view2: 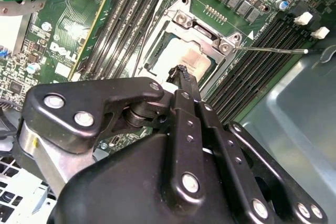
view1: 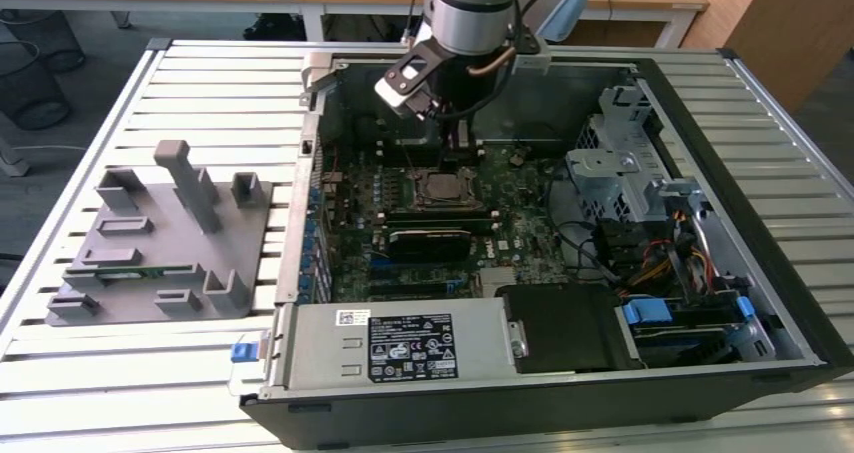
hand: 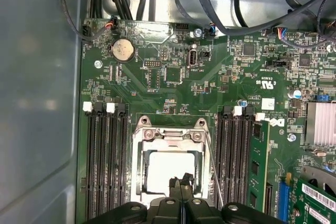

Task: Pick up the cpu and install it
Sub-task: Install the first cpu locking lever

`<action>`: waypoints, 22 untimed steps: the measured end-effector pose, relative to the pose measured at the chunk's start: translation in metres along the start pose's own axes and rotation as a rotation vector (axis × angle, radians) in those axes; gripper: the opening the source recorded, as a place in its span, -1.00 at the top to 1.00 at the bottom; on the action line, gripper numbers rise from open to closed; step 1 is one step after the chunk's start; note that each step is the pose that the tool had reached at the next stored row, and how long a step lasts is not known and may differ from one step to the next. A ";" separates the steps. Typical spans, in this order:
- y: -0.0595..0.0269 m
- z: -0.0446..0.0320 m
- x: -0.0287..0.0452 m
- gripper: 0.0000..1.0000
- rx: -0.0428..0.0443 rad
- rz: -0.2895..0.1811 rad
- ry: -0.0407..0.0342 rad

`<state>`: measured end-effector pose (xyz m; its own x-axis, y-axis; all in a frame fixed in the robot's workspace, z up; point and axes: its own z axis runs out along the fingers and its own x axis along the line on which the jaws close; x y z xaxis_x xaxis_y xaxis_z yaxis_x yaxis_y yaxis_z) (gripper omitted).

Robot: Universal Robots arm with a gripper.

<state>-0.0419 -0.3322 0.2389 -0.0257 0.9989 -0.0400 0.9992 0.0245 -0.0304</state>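
**Gripper closed over the seated cpu**

The gripper point(view1: 459, 158) is reaching down into an open case point(view1: 694, 103) that is lying on its side on a slatted table point(view1: 200, 83). In the exterior view, the arm is coming in from the far side and the gripper is pointing at the middle of the motherboard point(view1: 521, 213).

The cpu point(view1: 445, 187) is lying flat in its socket there. In both wrist views its pale square top point(view2: 181, 53) point(hand: 165, 169) is showing through the opening of the metal socket frame point(hand: 173, 136), which is sitting around it on all sides. A thin lever point(hand: 214, 166) is running along one side of the frame, and memory slots point(hand: 105, 161) are flanking the socket on both sides.

The gripper point(hand: 181, 180) is narrow: its fingers point(hand: 175, 187) are pressing together with only a hairline seam between them, and they are gripping nothing. In the second wrist view, the gripper point(view2: 182, 71) is hanging right over the cpu, near one edge of it. Whether the tips are touching the chip or hovering just above it, I cannot tell.

On the exterior view's left, a grey fixture point(view1: 147, 243) is sitting on the table, well apart from the case.
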 end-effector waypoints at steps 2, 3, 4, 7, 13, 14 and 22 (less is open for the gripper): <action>0.0000 -0.0013 -0.0001 0.79 0.0000 0.000 0.0000; -0.0001 -0.0018 -0.0001 0.79 0.0000 0.000 -0.0001; -0.0001 -0.0023 -0.0001 0.79 0.0000 0.000 -0.0001; -0.0001 -0.0043 -0.0002 0.79 0.0000 0.000 0.0000; -0.0003 -0.0095 -0.0004 0.79 0.0001 0.000 -0.0001; -0.0003 -0.0103 -0.0004 0.79 0.0000 0.000 -0.0001; -0.0006 -0.0194 -0.0008 0.79 0.0000 0.000 -0.0001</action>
<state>-0.0419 -0.3322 0.2584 -0.0257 0.9989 -0.0400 0.9992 0.0245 -0.0304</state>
